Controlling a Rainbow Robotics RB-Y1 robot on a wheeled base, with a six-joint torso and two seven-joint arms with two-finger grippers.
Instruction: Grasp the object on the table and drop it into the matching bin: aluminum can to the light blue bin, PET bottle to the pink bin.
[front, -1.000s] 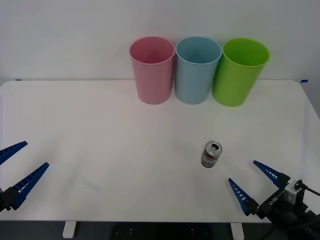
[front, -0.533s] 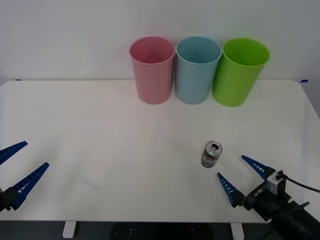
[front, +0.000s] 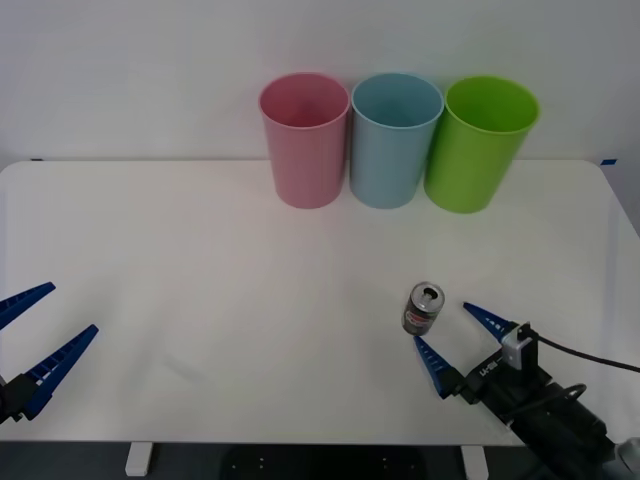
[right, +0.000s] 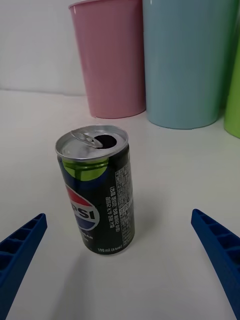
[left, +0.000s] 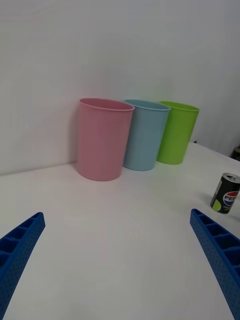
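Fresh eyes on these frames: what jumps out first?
Three tall bins in a row at the table's far edge: pink bin on the left, light blue bin in the middle, lime green bin on the right. Nearer, the Pepsi can stands upright, with the open right tool just short of it. The left tool sits open at the near-left edge.

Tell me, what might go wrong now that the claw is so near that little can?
The can stands upright, and the open right gripper sits just short of it. One finger looks close to its base, so a slightly off-line advance might tip it over. Later, the light blue bin stands tight between the pink bin and a green one, so a careless drop could land in a neighbour.
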